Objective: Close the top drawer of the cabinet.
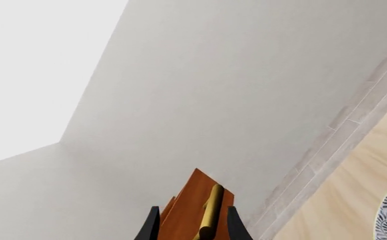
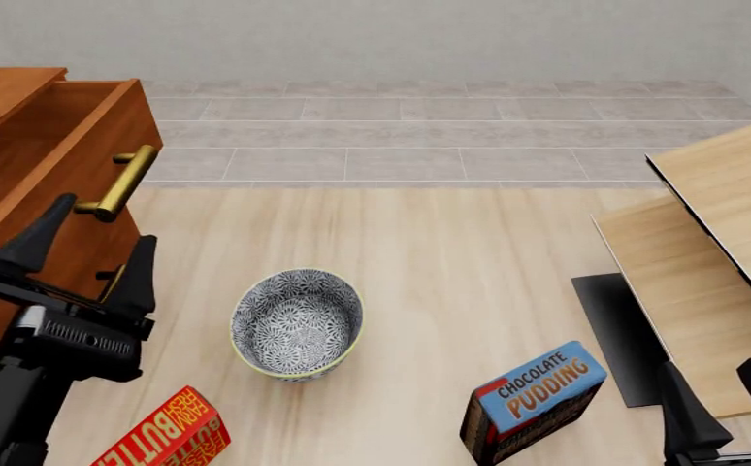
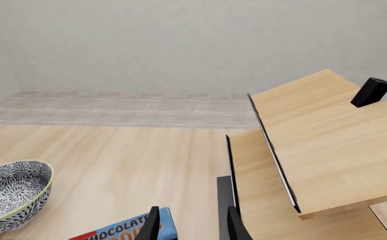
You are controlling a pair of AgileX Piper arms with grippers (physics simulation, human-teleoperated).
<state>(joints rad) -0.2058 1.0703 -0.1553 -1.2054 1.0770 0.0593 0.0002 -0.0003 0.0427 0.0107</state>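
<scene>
The left arm is lined up to push the open top drawer shut.

Nearest, the black left gripper [image 2: 88,248] hangs at the left with its fingers apart and nothing held, close to the brass bar handle [image 2: 119,182]; whether it touches the wood I cannot tell. The black right gripper [image 2: 725,400] waits low at the right, fingers apart too. Farther back, the reddish-brown wooden top drawer [image 2: 84,146] sticks out from the big reddish-brown wooden cabinet [image 2: 0,92]. Next, I think the left gripper should press on the flat drawer front and push it straight in.
</scene>
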